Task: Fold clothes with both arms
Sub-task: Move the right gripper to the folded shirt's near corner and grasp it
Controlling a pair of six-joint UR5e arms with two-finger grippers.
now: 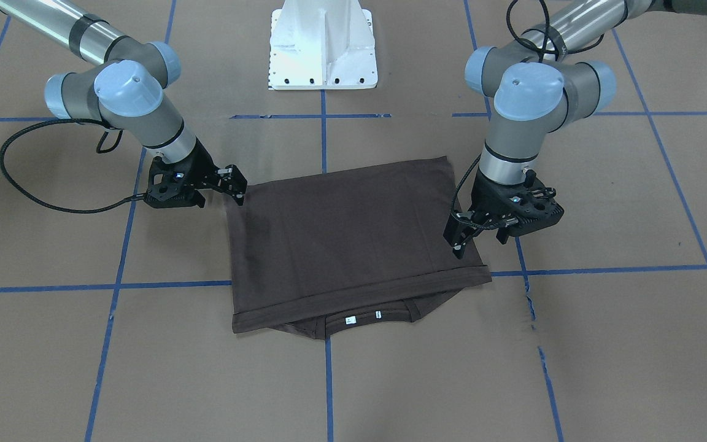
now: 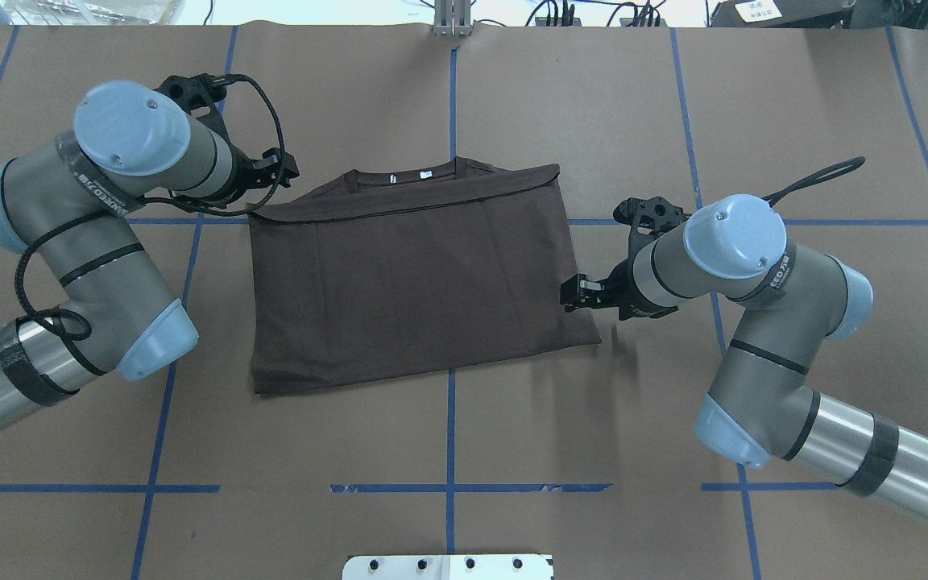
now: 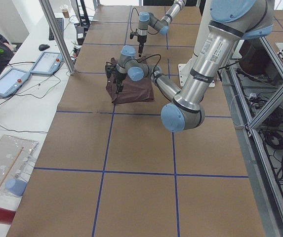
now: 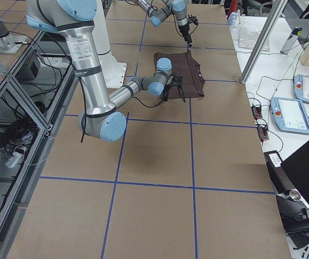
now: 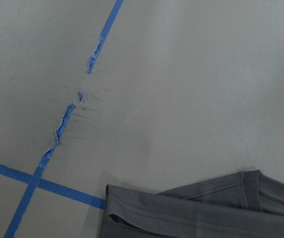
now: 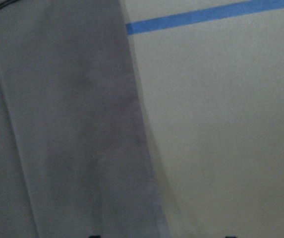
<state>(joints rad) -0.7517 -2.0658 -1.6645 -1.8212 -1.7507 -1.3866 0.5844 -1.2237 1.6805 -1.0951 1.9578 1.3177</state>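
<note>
A dark brown T-shirt lies folded flat in the middle of the brown paper tabletop, between the two arms. It makes a smooth, rectangular shape. Its bottom part is folded up over the top, so only the round collar and two small white labels peek out on the side away from the robot. The jaws of the silver-grey left arm sit just beside the corner near the collar. The jaws of the silver-grey right arm are at the other side edge. Both pairs are wide open, and they hold no cloth.

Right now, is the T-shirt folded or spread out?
Folded: the T-shirt lies as a rectangle, its hem doubled up just short of the collar, no sleeves showing.
</note>
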